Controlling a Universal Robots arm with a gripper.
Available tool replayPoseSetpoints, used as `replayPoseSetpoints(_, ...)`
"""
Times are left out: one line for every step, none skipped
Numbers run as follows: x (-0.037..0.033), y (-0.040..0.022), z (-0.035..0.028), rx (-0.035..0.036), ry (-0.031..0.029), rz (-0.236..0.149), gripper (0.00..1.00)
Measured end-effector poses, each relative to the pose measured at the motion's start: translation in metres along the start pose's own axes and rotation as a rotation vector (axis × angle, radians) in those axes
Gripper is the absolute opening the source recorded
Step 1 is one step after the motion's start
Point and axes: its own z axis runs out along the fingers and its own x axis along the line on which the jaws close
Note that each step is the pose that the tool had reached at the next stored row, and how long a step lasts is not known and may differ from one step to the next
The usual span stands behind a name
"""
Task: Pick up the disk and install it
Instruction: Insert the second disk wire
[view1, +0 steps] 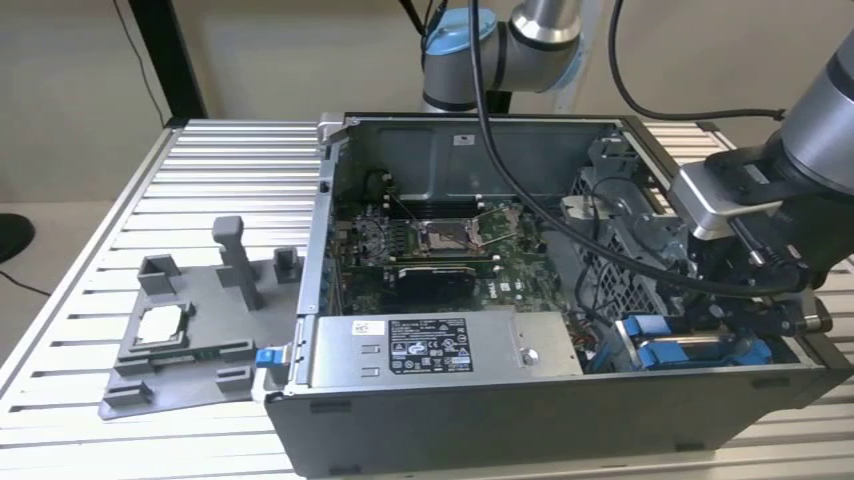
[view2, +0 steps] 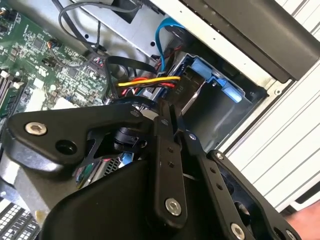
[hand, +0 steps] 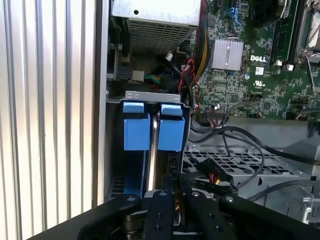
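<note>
The disk (view1: 667, 352) stands on edge in the drive bay at the open computer case's front corner, on the exterior view's right. Its blue carrier tabs (hand: 171, 131) and a thin silver edge (hand: 152, 160) show in the first wrist view. In the second wrist view the blue carrier (view2: 215, 75) sits deep in the metal bay. My gripper (view1: 727, 332) hangs right over the bay. Its black fingers (hand: 159, 215) are drawn together, so the gripper (hand: 175, 194) is shut just behind the disk's end. Whether the tips (view2: 167, 107) touch the disk I cannot tell.
The long grey power-supply box (view1: 441, 345) lies along the case front beside the bay. The green motherboard (view1: 441, 240) fills the case floor, and black, red and yellow cables (view2: 147, 82) run close to the gripper. A grey fixture (view1: 180, 335) with a small chip stands on the slatted table (view1: 227, 180).
</note>
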Motion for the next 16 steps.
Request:
replayPoseSetpoints(0.0, 0.0, 0.0002, 0.0001, 0.0003, 0.001, 0.0)
replayPoseSetpoints(0.0, -0.0001, 0.0004, 0.0003, 0.0007, 0.002, 0.0)
replayPoseSetpoints(0.0, 0.0, 0.0007, 0.0004, 0.0016, 0.003, 0.0)
replayPoseSetpoints(0.0001, 0.0, 0.0009, 0.0006, 0.0024, 0.005, 0.0)
replayPoseSetpoints(0.0001, 0.0, 0.0012, 0.0006, 0.0035, 0.006, 0.0)
replayPoseSetpoints(0.0002, 0.0, 0.0016, 0.0009, 0.0043, 0.008, 0.0)
replayPoseSetpoints(0.0002, 0.0, 0.0019, 0.001, 0.0053, 0.009, 0.0)
replayPoseSetpoints(0.0002, 0.0001, 0.0024, 0.0012, 0.0061, 0.011, 0.0)
replayPoseSetpoints(0.0003, 0.0002, 0.003, 0.0013, 0.0071, 0.013, 0.0)
replayPoseSetpoints(0.0004, 0.0003, 0.0036, 0.0014, 0.0078, 0.015, 0.0)
replayPoseSetpoints(0.0005, 0.0003, 0.004, 0.0017, 0.0089, 0.016, 0.0)
replayPoseSetpoints(0.0005, 0.0004, 0.0043, 0.0018, 0.0098, 0.018, 0.0)
replayPoseSetpoints(0.0005, 0.0004, 0.0046, 0.002, 0.0106, 0.019, 0.0)
replayPoseSetpoints(0.0006, 0.0004, 0.0048, 0.0021, 0.0113, 0.021, 0.0)
replayPoseSetpoints(0.0006, 0.0005, 0.0052, 0.0023, 0.012, 0.022, 0.0)
replayPoseSetpoints(0.0007, 0.0006, 0.0056, 0.0025, 0.0126, 0.024, 0.0)
